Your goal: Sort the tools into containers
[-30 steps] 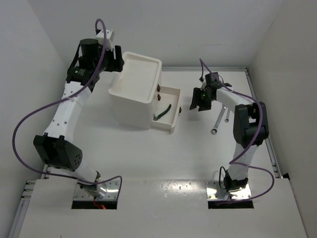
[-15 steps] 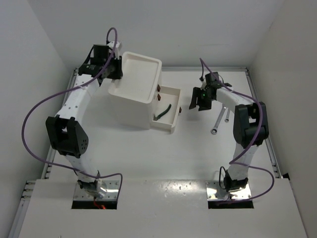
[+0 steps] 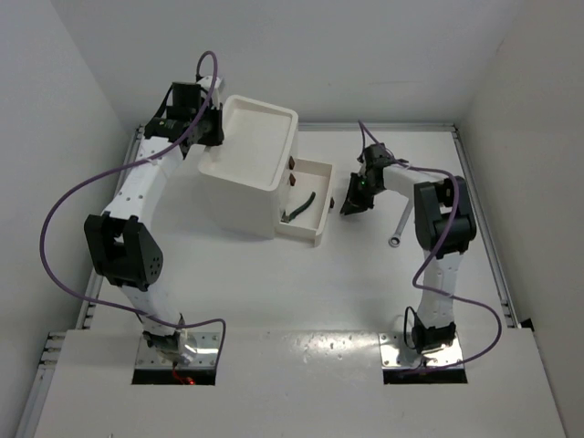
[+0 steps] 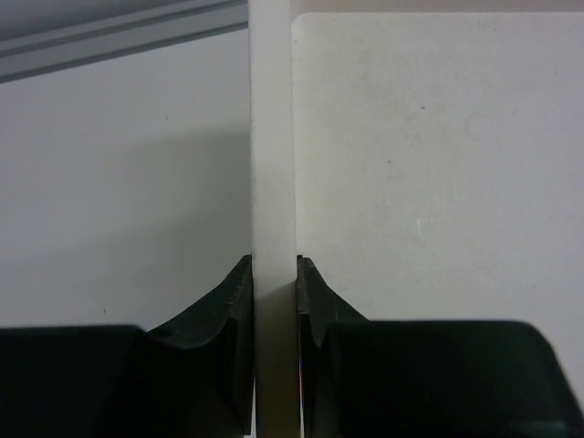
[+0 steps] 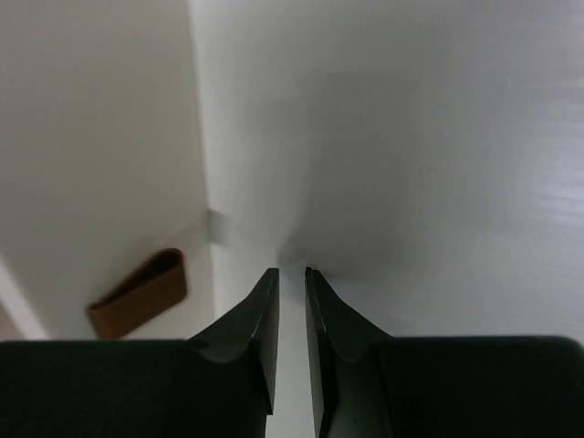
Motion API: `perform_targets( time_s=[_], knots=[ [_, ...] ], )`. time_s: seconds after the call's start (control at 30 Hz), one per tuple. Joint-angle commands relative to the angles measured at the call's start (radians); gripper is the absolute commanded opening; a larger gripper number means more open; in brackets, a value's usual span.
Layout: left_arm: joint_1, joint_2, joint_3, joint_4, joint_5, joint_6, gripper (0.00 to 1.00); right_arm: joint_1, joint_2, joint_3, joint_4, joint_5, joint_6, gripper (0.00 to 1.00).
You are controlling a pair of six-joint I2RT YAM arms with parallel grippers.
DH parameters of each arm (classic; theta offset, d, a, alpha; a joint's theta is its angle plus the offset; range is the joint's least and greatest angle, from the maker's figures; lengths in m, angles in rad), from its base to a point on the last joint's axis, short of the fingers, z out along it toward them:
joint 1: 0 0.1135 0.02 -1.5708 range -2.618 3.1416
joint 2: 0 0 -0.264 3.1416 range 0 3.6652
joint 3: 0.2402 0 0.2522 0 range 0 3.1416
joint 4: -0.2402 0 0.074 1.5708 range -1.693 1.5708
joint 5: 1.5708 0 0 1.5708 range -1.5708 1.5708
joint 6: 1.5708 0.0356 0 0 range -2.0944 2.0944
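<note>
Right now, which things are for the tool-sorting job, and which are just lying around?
For the job: drawer unit, its top tray pinched by the left claw, open drawer, green pliers inside it, silver wrench lying loose, right claw by the drawer front.
Just there: purple cables, metal base plates.

- Plain white walls close in three sides.
- A flat white counter spans between them.
- Glare spots sit on the glossy white near ledge.
</note>
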Motion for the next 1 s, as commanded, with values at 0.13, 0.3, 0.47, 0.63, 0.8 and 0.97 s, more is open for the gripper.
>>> perform_targets(
  time_s=[0.13, 0.3, 0.47, 0.63, 0.8, 0.97],
  knots=[
    [0.0, -0.036, -0.048, -0.01, 0.054, -0.02, 0.0, 0.045, 0.056, 0.09, 0.116, -0.189, 0.168, 0.22],
    [0.0, -0.045, -0.07, -0.01, 0.072, -0.029, 0.0, 0.084, 0.074, 0.108, 0.164, -0.253, 0.215, 0.24],
    [-0.009, -0.054, -0.099, -0.01, 0.081, -0.038, 0.0, 0.128, 0.104, 0.2, 0.164, -0.272, 0.224, 0.25],
    [-0.019, -0.064, -0.122, -0.01, 0.092, -0.038, 0.0, 0.148, 0.133, 0.255, 0.184, -0.272, 0.234, 0.25],
    [-0.019, -0.064, -0.122, -0.001, 0.092, -0.038, 0.0, 0.179, 0.191, 0.305, 0.204, -0.292, 0.252, 0.27],
    [-0.019, -0.064, -0.122, -0.001, 0.101, -0.038, 0.0, 0.197, 0.228, 0.323, 0.224, -0.327, 0.283, 0.27]
  ],
)
